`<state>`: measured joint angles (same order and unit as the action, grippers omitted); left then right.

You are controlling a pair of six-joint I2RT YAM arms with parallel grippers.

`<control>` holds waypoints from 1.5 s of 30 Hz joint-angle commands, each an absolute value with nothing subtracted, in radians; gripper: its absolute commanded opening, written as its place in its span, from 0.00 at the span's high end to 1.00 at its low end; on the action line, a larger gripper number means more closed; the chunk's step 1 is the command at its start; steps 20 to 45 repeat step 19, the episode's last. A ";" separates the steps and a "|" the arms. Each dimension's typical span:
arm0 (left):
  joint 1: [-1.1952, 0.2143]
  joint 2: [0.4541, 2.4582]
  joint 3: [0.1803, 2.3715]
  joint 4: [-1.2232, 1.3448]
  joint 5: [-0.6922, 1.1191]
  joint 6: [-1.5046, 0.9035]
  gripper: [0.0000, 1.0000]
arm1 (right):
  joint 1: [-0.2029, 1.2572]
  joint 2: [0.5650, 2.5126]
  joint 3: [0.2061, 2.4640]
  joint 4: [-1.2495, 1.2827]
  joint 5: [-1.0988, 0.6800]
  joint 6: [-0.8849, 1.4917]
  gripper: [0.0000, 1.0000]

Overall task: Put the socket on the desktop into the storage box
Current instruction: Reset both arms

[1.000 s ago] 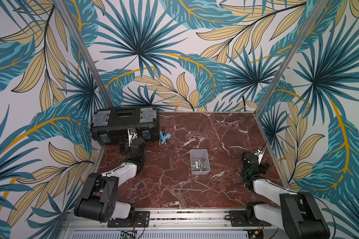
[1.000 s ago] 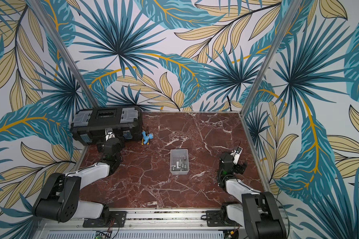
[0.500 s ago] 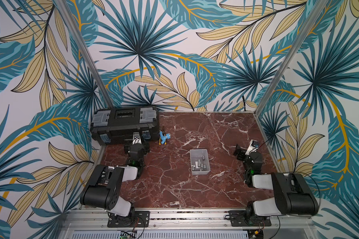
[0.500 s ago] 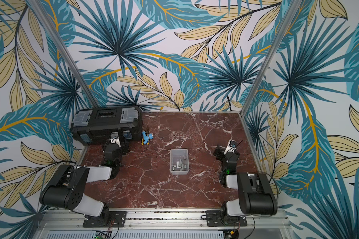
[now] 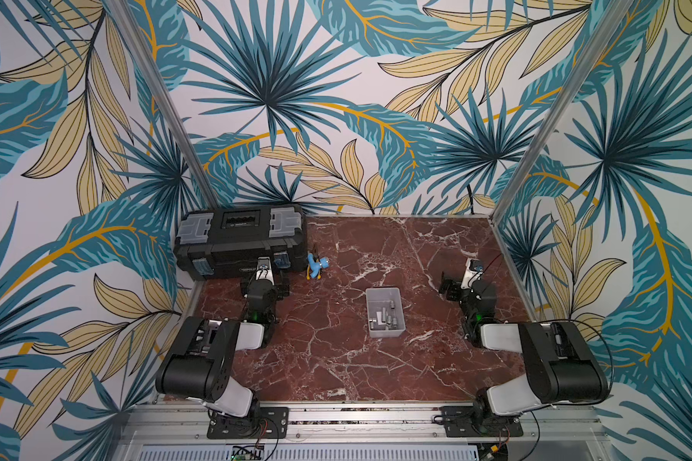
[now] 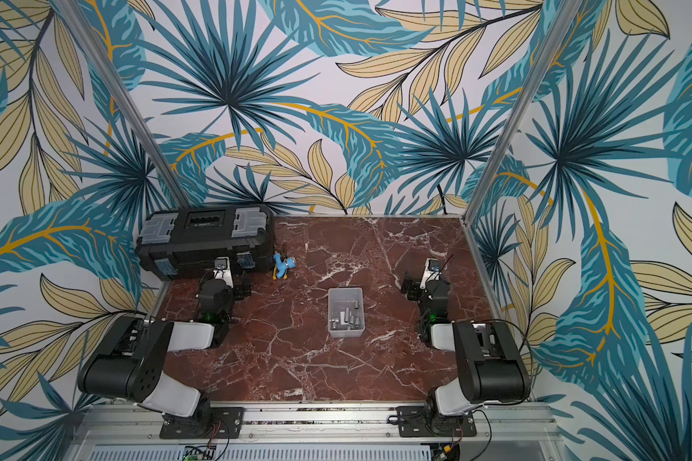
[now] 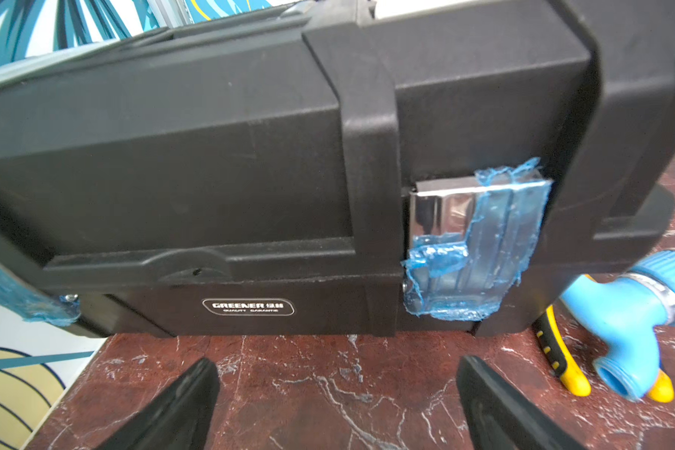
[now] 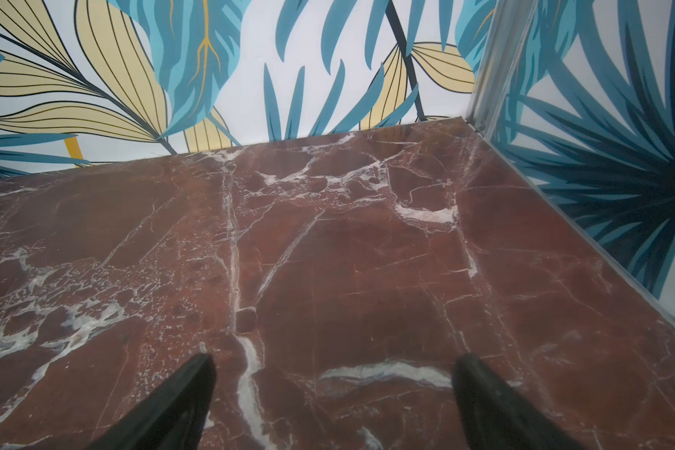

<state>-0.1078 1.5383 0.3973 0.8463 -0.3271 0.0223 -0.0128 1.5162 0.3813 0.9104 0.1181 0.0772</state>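
The storage box stands mid-desktop, a small translucent grey bin, and several metal sockets lie inside it. No socket shows loose on the red-brown marble desktop. My left gripper sits low at the left, facing the black toolbox; in the left wrist view it is open over bare marble. My right gripper sits near the right rail, well right of the storage box. In the right wrist view it is open with nothing between its fingers.
A large black toolbox fills the back left corner, close in front of the left gripper. A blue hose fitting and a yellow-handled tool lie beside its right end. Aluminium rails and patterned walls bound the desktop.
Both arms have folded back, with their elbows raised toward the front rail. The right gripper has shifted toward the back wall, the left slightly to the right. Both stay open.
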 commanded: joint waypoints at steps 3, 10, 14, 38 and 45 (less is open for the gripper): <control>-0.106 1.522 0.393 0.853 -0.316 0.031 0.00 | -0.007 1.505 0.385 0.893 0.112 0.064 0.01; -0.107 1.523 0.393 0.854 -0.316 0.031 0.00 | -0.006 1.505 0.386 0.893 0.115 0.061 0.01; -0.107 1.522 0.393 0.854 -0.316 0.031 0.00 | 0.003 1.512 0.402 0.871 0.129 0.053 0.01; -0.106 1.523 0.393 0.853 -0.316 0.031 0.00 | 0.018 1.509 0.400 0.868 0.151 0.040 0.01; -0.106 1.523 0.393 0.853 -0.316 0.031 0.00 | 0.018 1.509 0.400 0.868 0.151 0.040 0.01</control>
